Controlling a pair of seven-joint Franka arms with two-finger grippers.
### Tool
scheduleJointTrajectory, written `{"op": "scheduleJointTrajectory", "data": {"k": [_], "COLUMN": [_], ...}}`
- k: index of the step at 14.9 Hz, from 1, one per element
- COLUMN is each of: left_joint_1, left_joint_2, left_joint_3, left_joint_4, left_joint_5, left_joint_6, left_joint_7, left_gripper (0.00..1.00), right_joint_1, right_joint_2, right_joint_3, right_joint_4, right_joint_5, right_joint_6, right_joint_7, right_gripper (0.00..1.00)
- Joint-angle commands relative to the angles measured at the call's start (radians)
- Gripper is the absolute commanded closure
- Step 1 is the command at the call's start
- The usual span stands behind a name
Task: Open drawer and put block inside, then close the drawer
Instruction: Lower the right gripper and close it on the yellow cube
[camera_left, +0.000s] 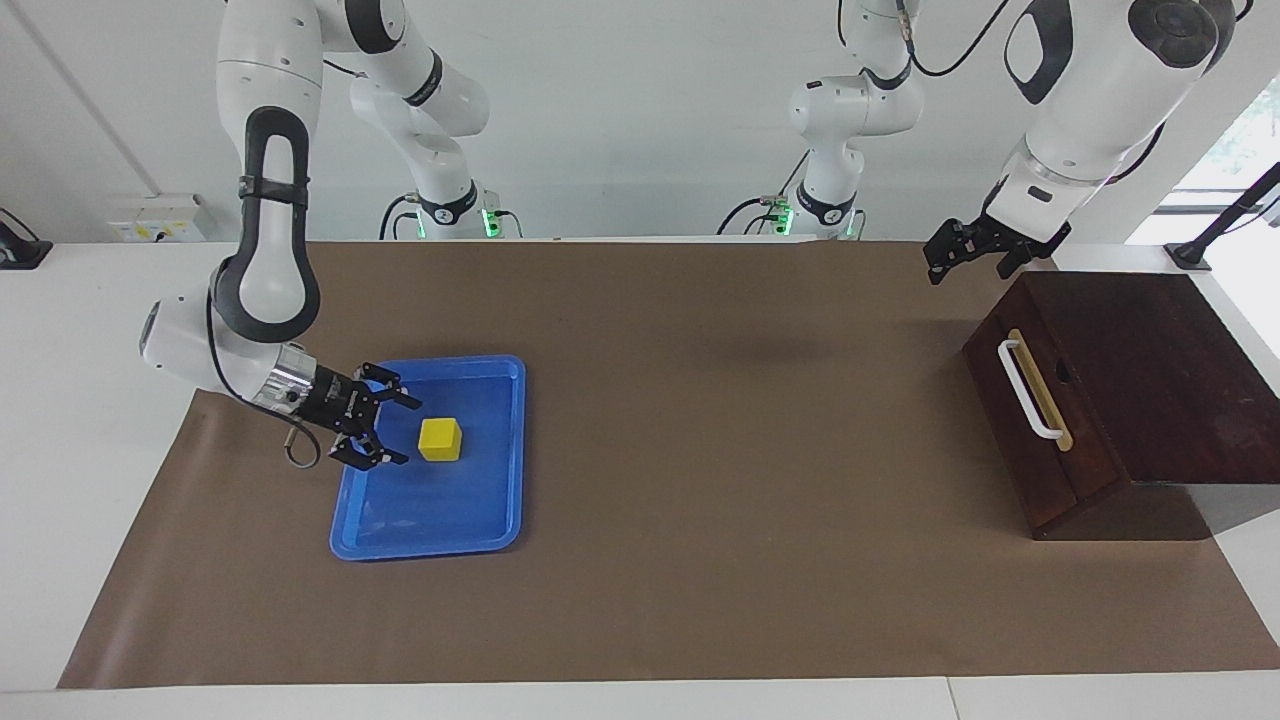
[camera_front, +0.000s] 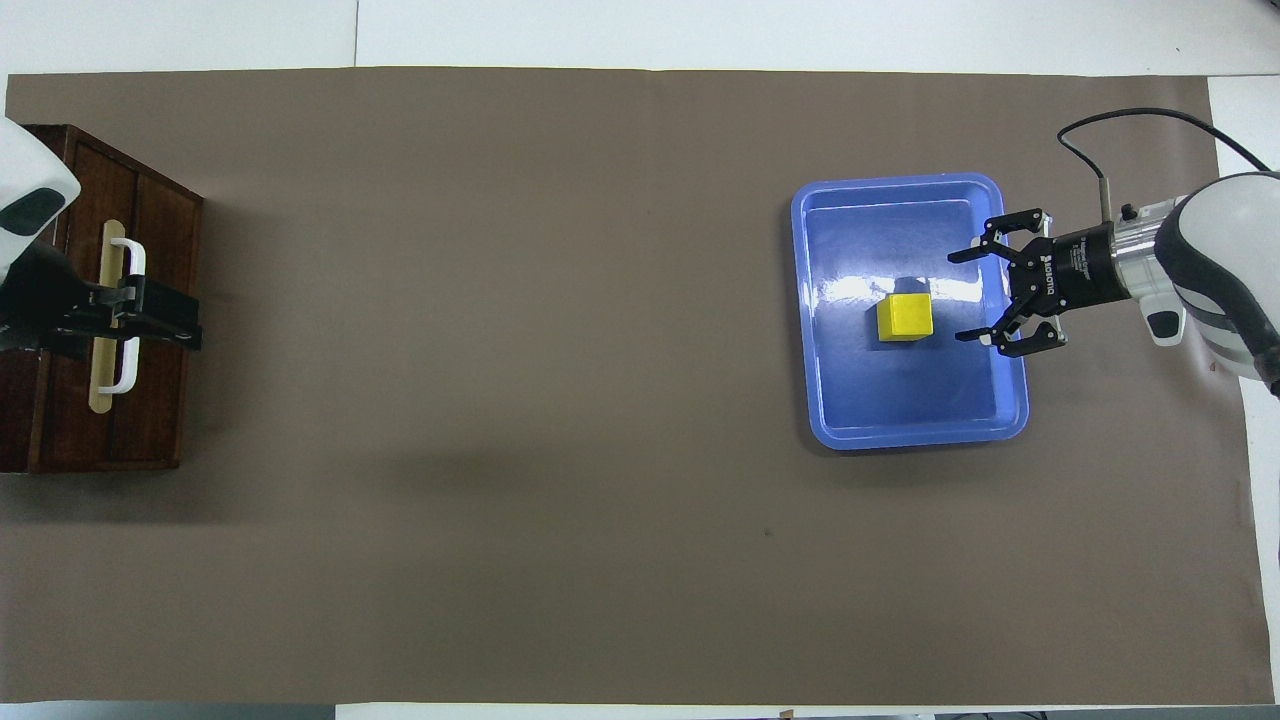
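- Right gripper (camera_left: 398, 430) low over the blue tray (camera_left: 500, 460), at the tray edge toward the right arm's end of the table; wrist tilted about halfway between level and straight down, fingers (camera_front: 972, 254) spread wide, nothing between them, tips pointing at the block.
- Block (camera_left: 439, 439) inside the tray: small bright yellow cube, crisp edges, matte faces, flat on the tray floor. Just beside the open fingertips, a thin gap showing, no contact seen.
- Tray: flat rectangle, rounded corners, low raised rim, glossy plastic with a light glare on the floor. Bare floor around the cube on all sides; most free room toward the rim farther from the robots.
- Brown mat (camera_left: 700, 450) over the white table (camera_left: 80, 400): matte, smooth, straight-edged. Wide bare stretch between tray and wooden box.
- Drawer (camera_left: 1050, 420) shut, front flush with its dark brown wooden box (camera_left: 1180, 370) at the left arm's end of the table. Polished wood grain, sharp corners; white bar handle (camera_left: 1028, 388) standing off a tan strip along the front. Open mat in front of the drawer.
- Left gripper (camera_left: 950, 255) raised in the air over the box corner nearer the robots, clear of the handle in the facing view. Spread of its fingers: wide open.
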Motion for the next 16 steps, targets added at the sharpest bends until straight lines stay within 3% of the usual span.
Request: {"op": "scheduleJointTrajectory", "data": {"k": [1, 10, 16], "left_joint_1": [0.006, 0.006, -0.006], "left_joint_2": [-0.017, -0.017, -0.017], "left_joint_3": [0.001, 0.001, -0.001], "left_joint_4": [-0.006, -0.006, -0.007], "left_joint_5": [-0.007, -0.007, -0.007], "left_joint_6": [-0.010, -0.008, -0.008], "left_joint_7": [0.005, 0.003, 0.003], "left_gripper": [0.00, 0.00, 0.00], "right_joint_1": [0.005, 0.026, 0.028], "right_joint_2": [-0.002, -0.009, -0.011], "right_joint_3": [0.006, 0.006, 0.006], "right_joint_4": [-0.034, -0.075, -0.075], "right_joint_5": [0.032, 0.053, 0.060], "right_joint_6": [0.055, 0.106, 0.108], "right_joint_7": [-0.033, -0.055, -0.055], "right_gripper": [0.03, 0.04, 0.15]}}
